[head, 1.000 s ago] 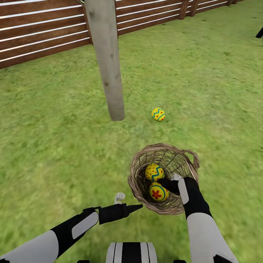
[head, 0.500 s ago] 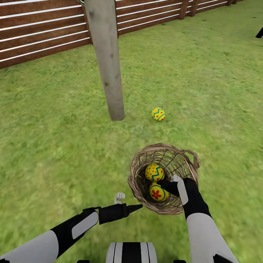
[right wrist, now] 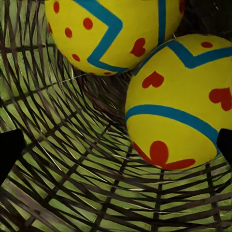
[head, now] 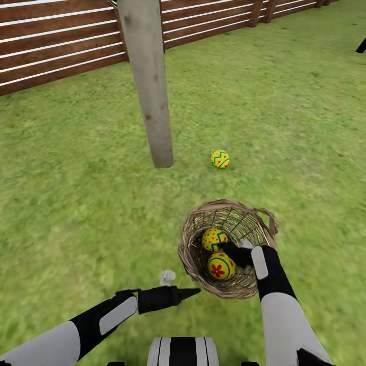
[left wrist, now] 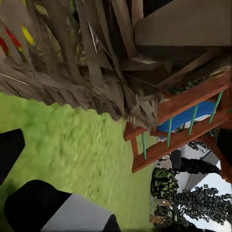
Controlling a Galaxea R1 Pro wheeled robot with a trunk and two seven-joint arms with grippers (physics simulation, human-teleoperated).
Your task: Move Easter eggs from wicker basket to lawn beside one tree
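— Eggs first: where do we stand?

— One egg point(head: 220, 159) lies on the lawn point(head: 76, 203) at mid-frame, just right of the foot of the tree point(head: 152, 101), near the trunk but apart from it. We judge that one placed. Two remain in the wicker basket point(head: 195, 254), at lower centre right: a zigzag egg point(head: 212, 238) above and a flower egg point(head: 219, 266) below, touching each other.

— So roughly a third done?

— That is our reading; two eggs are left to lift out and set by the same trunk.

— And the arms?

— Our right gripper point(head: 229, 250) reaches inside the basket, at the two eggs. Through its wrist camera we see dark tips at both edges of the frame, so the fingers stand wide, with the flower egg point(right wrist: 176, 101) between them and nothing clamped.

— The left?

— Our left gripper point(head: 190, 292) hovers just beside the basket's lower left wall. We cannot tell how its fingers stand.
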